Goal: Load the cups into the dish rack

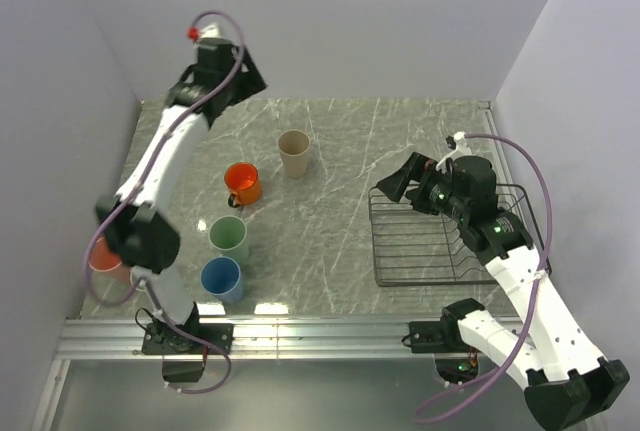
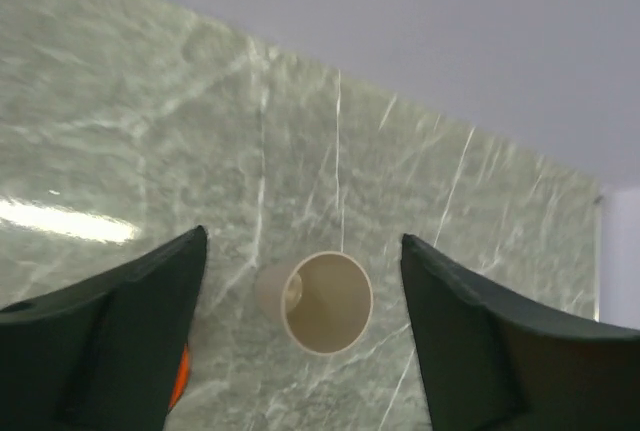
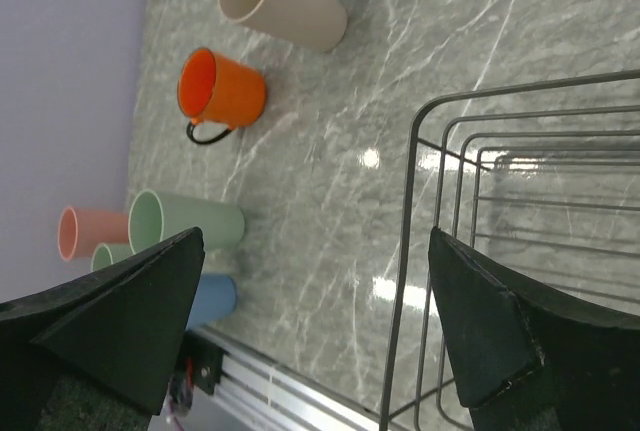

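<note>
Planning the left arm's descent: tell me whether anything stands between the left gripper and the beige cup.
Nothing visible does. The left gripper hangs open facing the beige cup; the orange mug stands aside.

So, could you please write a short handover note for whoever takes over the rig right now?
Left gripper: open, empty, raised high, facing the beige cup.
Right gripper: open, empty, near the far left corner of the dish rack.
Cups: beige cup, orange mug, pale green cup and blue cup stand upright left of the rack. The salmon-pink cup and second pale green cup are at the table's left edge, behind the left arm.
Done: nothing; the rack holds no cups.
Left: load all six.
</note>
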Robot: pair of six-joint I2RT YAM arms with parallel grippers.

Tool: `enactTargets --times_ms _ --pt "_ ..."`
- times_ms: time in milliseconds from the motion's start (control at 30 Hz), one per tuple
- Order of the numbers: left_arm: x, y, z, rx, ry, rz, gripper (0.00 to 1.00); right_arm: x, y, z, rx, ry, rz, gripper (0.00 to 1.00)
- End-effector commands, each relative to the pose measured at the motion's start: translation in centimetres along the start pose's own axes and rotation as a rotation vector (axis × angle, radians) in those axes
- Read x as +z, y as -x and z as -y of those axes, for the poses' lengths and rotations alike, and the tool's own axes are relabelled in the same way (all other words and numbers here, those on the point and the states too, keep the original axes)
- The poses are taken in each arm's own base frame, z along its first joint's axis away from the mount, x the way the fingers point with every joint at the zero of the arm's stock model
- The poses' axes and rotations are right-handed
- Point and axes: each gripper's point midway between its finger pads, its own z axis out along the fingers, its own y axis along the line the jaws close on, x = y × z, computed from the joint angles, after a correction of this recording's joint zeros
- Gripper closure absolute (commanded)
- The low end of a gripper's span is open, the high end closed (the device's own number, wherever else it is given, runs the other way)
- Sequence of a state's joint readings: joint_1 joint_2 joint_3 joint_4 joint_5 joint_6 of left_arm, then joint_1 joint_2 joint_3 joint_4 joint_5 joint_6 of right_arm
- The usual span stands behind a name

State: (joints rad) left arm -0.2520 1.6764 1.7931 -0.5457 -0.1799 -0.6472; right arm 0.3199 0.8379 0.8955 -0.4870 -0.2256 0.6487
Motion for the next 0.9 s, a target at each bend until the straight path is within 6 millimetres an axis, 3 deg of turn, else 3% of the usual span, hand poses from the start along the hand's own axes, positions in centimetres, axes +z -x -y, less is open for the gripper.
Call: enactTargets --times_ms 0,33,67,133,300,567,867 --pt "1.9 -2.8 1.9 0.115 0.001 -0.143 0.22 -1.2 0.3 -1.2 -0.049 0.03 -0.031 0.0" --pt "3.9 -5.0 1.7 0.129 0.013 -0.203 0.23 -1.4 0.2 -1.0 -0.046 0.024 -0.029 0.0" --pt "4.3 -5.9 2.2 0.139 0.007 -0.225 0.25 -1.5 0.1 -0.9 -0.046 0.02 -0.026 0.0" --pt "5.7 -7.3 2.8 0.147 0.0 -0.252 0.31 -1.9 0.1 -0.5 -0.052 0.003 -0.013 0.0" --pt "7.9 -10.8 2.2 0.165 0.022 -0.349 0.4 -2.7 -0.3 1.0 -0.056 -0.059 0.002 0.0" --pt "7.8 -16.1 0.8 0.234 0.055 -0.458 0.47 -2.7 -1.7 3.2 -0.057 -0.121 -0.005 0.0" --pt "6.9 -19.2 -1.2 0.258 0.083 -0.523 0.55 -2.5 -2.5 4.6 -0.078 -0.169 -0.032 0.0"
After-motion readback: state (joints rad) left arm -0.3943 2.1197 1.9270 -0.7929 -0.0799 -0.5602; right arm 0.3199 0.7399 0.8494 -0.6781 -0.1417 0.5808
